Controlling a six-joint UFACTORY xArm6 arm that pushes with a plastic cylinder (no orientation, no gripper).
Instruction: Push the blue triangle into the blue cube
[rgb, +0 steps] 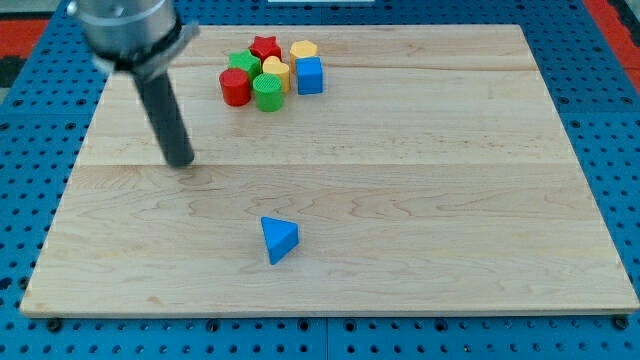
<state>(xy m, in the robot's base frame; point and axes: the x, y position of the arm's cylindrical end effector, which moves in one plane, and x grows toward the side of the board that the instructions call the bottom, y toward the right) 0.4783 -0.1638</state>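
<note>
The blue triangle (279, 239) lies alone on the wooden board, below the middle and a little to the view's left. The blue cube (309, 75) stands near the view's top, at the right end of a tight cluster of blocks. My tip (181, 161) rests on the board at the view's left, up and to the left of the blue triangle and well apart from it. It is down and to the left of the cluster. The tip touches no block.
The cluster beside the blue cube holds a red star (265, 46), a yellow hexagon (303, 50), a green block (243, 63), a yellow block (276, 71), a red cylinder (235, 87) and a green cylinder (267, 92). The wooden board (450, 200) lies on a blue pegboard.
</note>
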